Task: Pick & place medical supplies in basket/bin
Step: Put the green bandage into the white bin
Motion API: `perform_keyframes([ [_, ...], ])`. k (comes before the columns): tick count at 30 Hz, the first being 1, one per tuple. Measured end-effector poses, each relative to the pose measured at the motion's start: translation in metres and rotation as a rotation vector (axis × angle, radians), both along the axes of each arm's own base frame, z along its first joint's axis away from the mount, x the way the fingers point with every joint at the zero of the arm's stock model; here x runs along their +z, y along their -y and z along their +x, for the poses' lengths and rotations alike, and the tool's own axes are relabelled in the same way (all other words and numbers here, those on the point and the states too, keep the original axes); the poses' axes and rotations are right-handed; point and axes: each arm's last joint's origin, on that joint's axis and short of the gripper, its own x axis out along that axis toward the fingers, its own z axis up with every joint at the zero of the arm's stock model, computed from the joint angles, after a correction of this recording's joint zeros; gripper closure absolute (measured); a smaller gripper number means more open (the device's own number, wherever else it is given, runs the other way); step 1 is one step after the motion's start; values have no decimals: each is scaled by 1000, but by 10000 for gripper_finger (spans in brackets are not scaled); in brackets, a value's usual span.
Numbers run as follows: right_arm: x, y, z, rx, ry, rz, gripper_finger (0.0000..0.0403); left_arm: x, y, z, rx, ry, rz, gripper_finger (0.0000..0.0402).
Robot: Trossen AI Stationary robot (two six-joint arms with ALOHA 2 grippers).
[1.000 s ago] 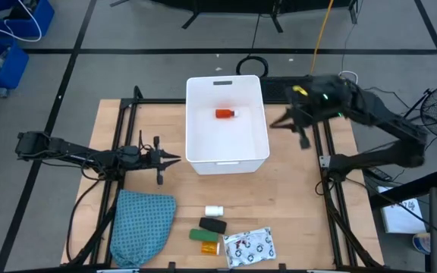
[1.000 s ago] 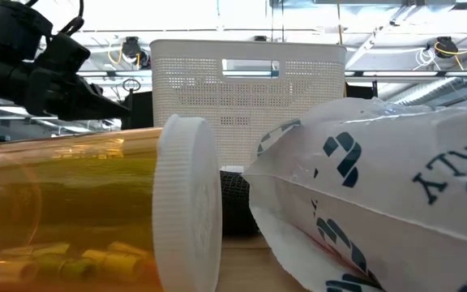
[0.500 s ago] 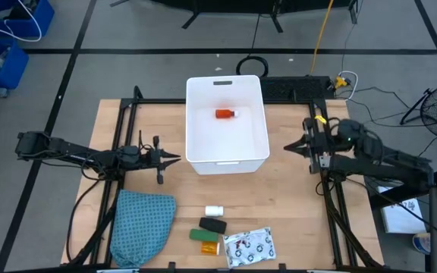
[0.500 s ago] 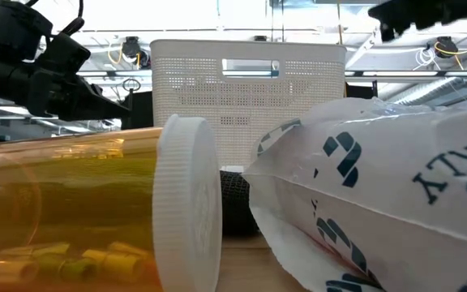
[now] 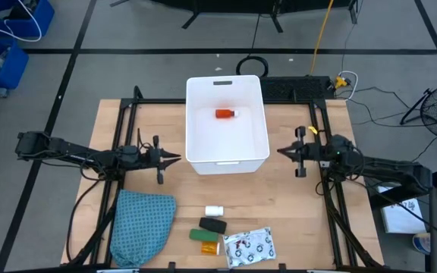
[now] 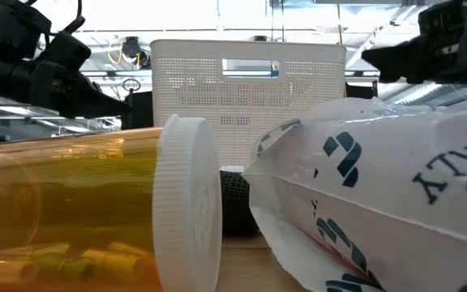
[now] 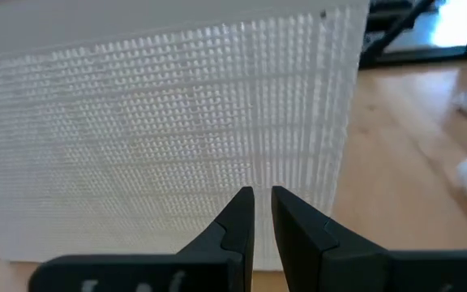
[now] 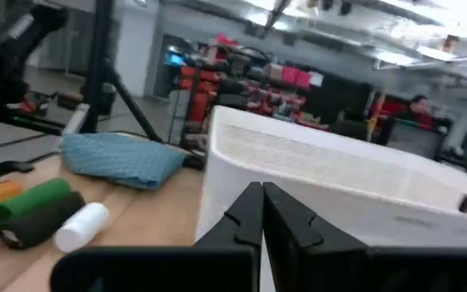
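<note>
- Right gripper [image 5: 281,152]: fingers pressed together, nothing held, high over the table just off the bin's [image 5: 227,158] right wall, tips aimed at it.
- Left gripper [image 5: 175,158]: jaws a narrow slit apart, empty, mirrored just off the bin's left wall.
- Bin sits between both grippers; red bottle [image 5: 225,114] lies inside, toward the far end with the handle slot.
- Remaining supplies well apart from both grippers, at the table's front edge: white roll [image 5: 214,211], black oblong [image 5: 212,224], green block [image 5: 201,236], orange vial [image 5: 209,247], patterned packet [image 5: 249,246].
- Teal cloth [image 5: 141,224] lies front of the left gripper, beside that cluster.
</note>
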Motion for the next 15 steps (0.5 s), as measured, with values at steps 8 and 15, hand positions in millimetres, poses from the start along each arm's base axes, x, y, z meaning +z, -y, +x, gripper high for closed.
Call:
perform_keyframes([
  [8, -2, 8, -2, -106, -11, 40, 403, 33, 12, 17, -115, 34, 17, 350],
  [15, -5, 9, -2, -115, -43, 48, 403, 102, 49, 35, -130, -202, 71, 350],
])
